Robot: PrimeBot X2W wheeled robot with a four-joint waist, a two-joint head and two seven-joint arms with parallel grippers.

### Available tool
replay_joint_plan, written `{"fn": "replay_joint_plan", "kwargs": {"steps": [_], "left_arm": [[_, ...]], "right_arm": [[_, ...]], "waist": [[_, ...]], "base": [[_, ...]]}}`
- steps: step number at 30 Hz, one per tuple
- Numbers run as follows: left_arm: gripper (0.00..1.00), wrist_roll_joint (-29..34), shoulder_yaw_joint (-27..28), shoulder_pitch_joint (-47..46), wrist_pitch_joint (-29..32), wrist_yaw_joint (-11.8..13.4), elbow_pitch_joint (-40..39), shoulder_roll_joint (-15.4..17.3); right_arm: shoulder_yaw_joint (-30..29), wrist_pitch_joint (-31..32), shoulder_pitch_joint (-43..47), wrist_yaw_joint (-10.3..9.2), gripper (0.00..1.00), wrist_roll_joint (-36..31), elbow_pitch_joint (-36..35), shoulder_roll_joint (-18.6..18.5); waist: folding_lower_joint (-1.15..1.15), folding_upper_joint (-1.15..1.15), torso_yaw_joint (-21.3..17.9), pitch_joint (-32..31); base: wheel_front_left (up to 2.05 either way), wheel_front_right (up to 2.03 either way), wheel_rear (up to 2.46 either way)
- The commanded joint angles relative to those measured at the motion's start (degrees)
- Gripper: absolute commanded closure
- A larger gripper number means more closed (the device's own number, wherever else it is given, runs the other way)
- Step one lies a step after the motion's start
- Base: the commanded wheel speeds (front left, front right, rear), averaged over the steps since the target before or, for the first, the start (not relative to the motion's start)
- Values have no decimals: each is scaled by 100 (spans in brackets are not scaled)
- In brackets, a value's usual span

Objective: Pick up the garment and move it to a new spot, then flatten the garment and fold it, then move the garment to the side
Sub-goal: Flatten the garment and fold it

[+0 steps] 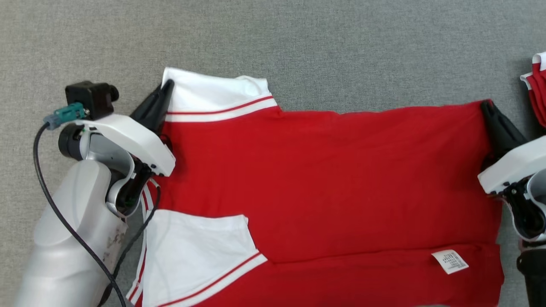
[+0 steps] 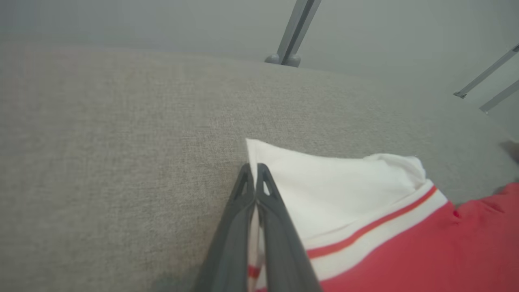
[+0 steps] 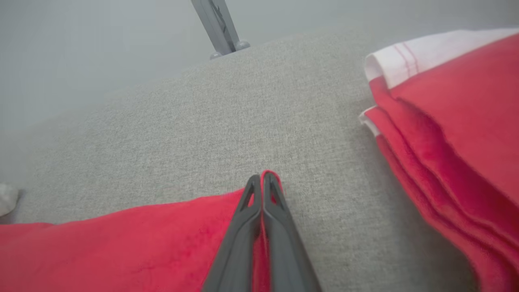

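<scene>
Partly cropped garment (image 1: 324, 170), folded pile (image 1: 538, 89) cut off

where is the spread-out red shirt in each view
head view: red shirt across the centre
left wrist view: lower right, white sleeve edge in the left pincer
right wrist view: lower left, corner in the right pincer
shared landmark: the grey fabric surface under it

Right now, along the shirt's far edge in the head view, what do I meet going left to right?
left gripper → white sleeve → garment, red body → right gripper → folded red stack
</scene>
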Motion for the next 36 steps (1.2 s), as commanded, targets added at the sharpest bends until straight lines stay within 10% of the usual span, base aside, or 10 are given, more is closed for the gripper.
{"fn": "replay_joint_plan", "kwargs": {"steps": [1,18,36], "left_arm": [[100,67,55,-196,-155,-11,-92,82],[100,438,-92,321,-613,221,-1643,350],[100,357,37,3336,-463,1355,-4575,890]], "right_arm": [[39,33,-204,2,100,65,-24,-125],[286,-163,-7,2,100,507,-637,-428],[138,-207,1990,3,100,1174,-1771,-488]], "waist": [[0,0,14,-14],[0,0,126,-186],[0,0,260,-309]], "base": [[0,0,0],[0,0,0],[0,0,0]]}}
